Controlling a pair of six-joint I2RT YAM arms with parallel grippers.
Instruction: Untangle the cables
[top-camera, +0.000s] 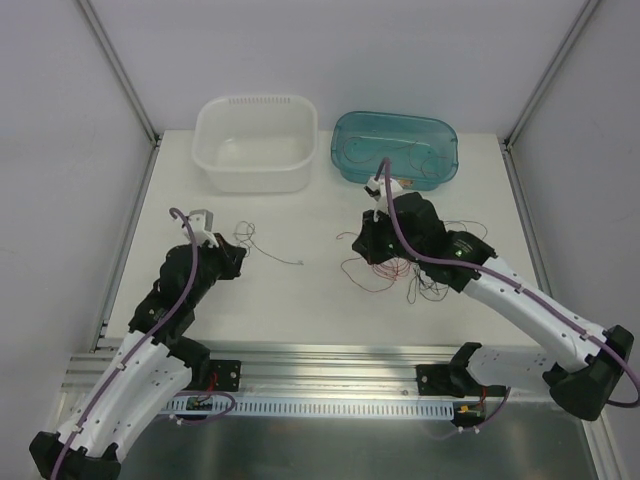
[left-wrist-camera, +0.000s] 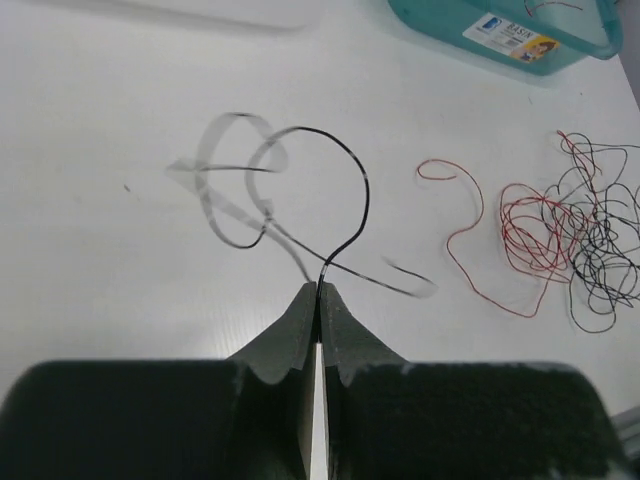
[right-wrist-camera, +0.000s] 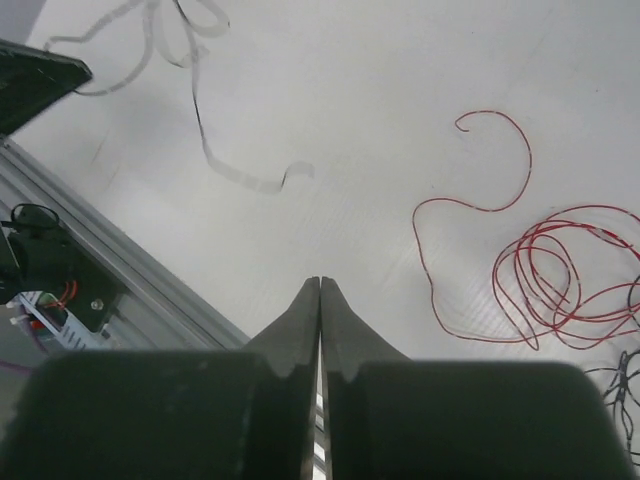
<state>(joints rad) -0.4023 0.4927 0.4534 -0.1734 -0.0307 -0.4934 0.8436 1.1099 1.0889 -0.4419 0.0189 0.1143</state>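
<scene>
My left gripper (left-wrist-camera: 320, 287) is shut on one end of a single black cable (left-wrist-camera: 345, 165), which loops up off the white table; the cable's shadow lies beneath it. In the top view this gripper (top-camera: 242, 258) is left of centre and the black cable (top-camera: 285, 257) trails right. A tangle of red-brown and black cables (top-camera: 400, 272) lies under my right arm and shows in the left wrist view (left-wrist-camera: 575, 240). My right gripper (right-wrist-camera: 320, 282) is shut and empty, above bare table left of the red cables (right-wrist-camera: 545, 270). In the top view it (top-camera: 350, 240) is at the tangle's left edge.
An empty white tub (top-camera: 255, 143) and a teal tub (top-camera: 395, 148) with a few thin cables inside stand at the back. A metal rail (top-camera: 330, 360) runs along the near table edge. White walls enclose the sides.
</scene>
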